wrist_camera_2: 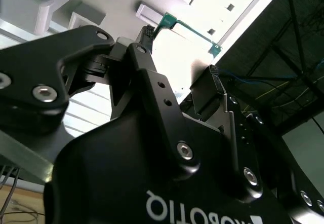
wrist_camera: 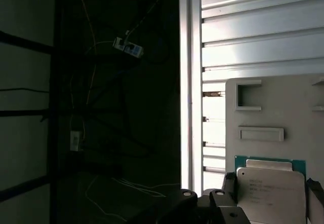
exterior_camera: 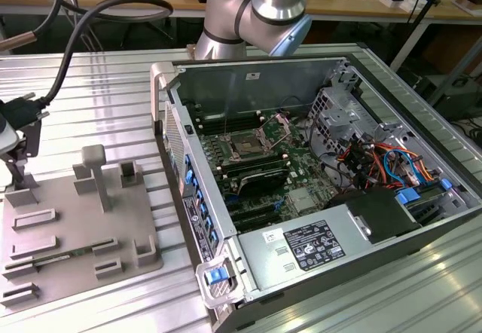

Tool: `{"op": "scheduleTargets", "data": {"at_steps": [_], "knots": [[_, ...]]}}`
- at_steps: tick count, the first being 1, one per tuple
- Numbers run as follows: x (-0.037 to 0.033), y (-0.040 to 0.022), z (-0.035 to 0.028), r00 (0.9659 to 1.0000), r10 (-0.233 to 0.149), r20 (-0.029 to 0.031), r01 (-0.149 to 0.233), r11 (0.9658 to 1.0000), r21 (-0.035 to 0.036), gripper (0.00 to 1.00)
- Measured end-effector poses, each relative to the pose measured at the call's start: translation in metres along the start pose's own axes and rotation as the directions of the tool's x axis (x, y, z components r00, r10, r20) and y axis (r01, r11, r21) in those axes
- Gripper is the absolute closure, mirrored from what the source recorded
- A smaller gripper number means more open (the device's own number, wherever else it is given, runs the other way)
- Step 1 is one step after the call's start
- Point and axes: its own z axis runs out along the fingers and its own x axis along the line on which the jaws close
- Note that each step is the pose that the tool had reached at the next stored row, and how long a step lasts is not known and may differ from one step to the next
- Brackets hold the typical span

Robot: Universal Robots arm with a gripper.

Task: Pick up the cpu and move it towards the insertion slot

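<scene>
cpu (wrist_camera: 271, 193) is pinched between the jaws right now. In the first wrist view you can see its silvery top with the green rim, and a dark finger (wrist_camera: 229, 183) pressed against each opposite edge. The second wrist view shows it edge-on, a thin green strip (wrist_camera_2: 192, 31) running from one fingertip to the other, so the gripper (wrist_camera_2: 182, 41) looks clamped on it rather than just hovering. The chip is lifted clear of the grey fixture tray (wrist_camera: 283, 107) behind it.

From where I'm standing, the gripper (exterior_camera: 19, 133) is way over at the exterior view's left, above the far-left corner of that tray (exterior_camera: 68, 220), which lies flat on the ribbed aluminium counter (exterior_camera: 90, 84). The insertion slot (exterior_camera: 245, 146) is well apart from it, on the green motherboard (exterior_camera: 297, 163) inside the open computer case (exterior_camera: 248, 84) to the exterior view's right of the tray. Its metal frame is flipped up and the dark centre is exposed. The arm (exterior_camera: 256, 9) rises behind the case.
</scene>
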Motion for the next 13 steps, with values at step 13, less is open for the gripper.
{"op": "scheduleTargets", "data": {"at_steps": [13], "knots": [[0.0002,0.0003,-0.0164,1.0,0.0,-0.0025,0.0,1.0,-0.0001,0.45]]}}
